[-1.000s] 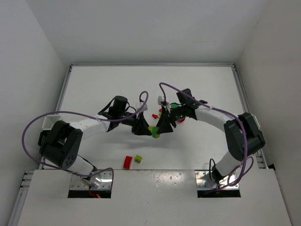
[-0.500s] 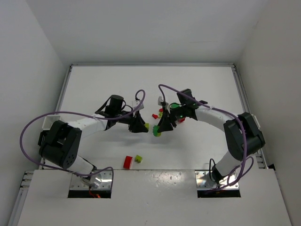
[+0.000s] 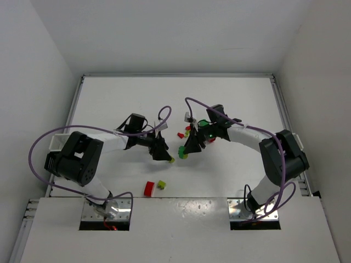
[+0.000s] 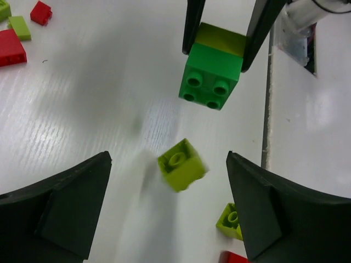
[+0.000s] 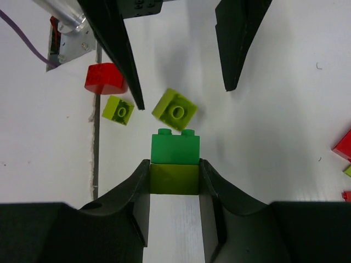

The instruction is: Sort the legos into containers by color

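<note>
My right gripper (image 5: pixel 174 171) is shut on a two-brick stack, pinching its lime brick (image 5: pixel 174 179), with the green brick (image 5: pixel 175 148) sticking out past the fingertips. In the left wrist view that green brick (image 4: pixel 211 74) hangs ahead between the right fingers. My left gripper (image 4: pixel 169 161) is open, and a loose lime lego (image 4: pixel 182 164) lies blurred between its spread fingers, touching neither. From above, the left gripper (image 3: pixel 163 153) and right gripper (image 3: pixel 185 149) face each other mid-table, the loose lime lego (image 3: pixel 172 160) beside them. One white container (image 3: pixel 57 143) sits at the left edge.
A red lego (image 3: pixel 149 188) and a lime lego (image 3: pixel 161 184) lie near the front edge. More small red and lime bricks (image 3: pixel 181 134) are scattered behind the grippers. Purple cables loop over both arms. The table's raised rim (image 3: pixel 277 98) runs along the right side.
The left gripper pulled a lime brick off the shared stack, drew back toward the front and opened; the brick has dropped free. The right gripper keeps the green and lime pair.
</note>
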Tool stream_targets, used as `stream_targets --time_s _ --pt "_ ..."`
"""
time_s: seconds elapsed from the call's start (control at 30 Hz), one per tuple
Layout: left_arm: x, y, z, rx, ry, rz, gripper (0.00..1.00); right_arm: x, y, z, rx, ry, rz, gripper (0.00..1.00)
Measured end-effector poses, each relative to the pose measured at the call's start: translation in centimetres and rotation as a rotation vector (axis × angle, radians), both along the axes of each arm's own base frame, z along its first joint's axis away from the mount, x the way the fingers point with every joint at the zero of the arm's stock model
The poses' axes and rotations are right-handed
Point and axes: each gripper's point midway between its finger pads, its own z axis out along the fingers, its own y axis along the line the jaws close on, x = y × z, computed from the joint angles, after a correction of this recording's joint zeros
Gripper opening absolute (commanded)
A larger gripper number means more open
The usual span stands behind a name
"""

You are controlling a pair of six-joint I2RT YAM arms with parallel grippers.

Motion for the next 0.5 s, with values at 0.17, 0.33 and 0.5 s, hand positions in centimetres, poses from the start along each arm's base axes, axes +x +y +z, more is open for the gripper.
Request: stream_targets --time_s 0.17,0.33,0.5 --pt "0.1 -0.7 0.8 -0.046 0.037 0.002 0.94 -0.1 0.2 0.0 0.008 0.031 -0.019 0.00" --pt "0.0 -1.7 2.2 -0.085 0.019 -0.015 0.94 -0.1 0.4 0.3 0.023 0.054 -0.022 0.00" --pt "-0.4 -2.9 3.3 -0.120 0.003 -0.045 0.94 -0.7 0.7 0.5 0.039 0.085 -0.008 0.00"
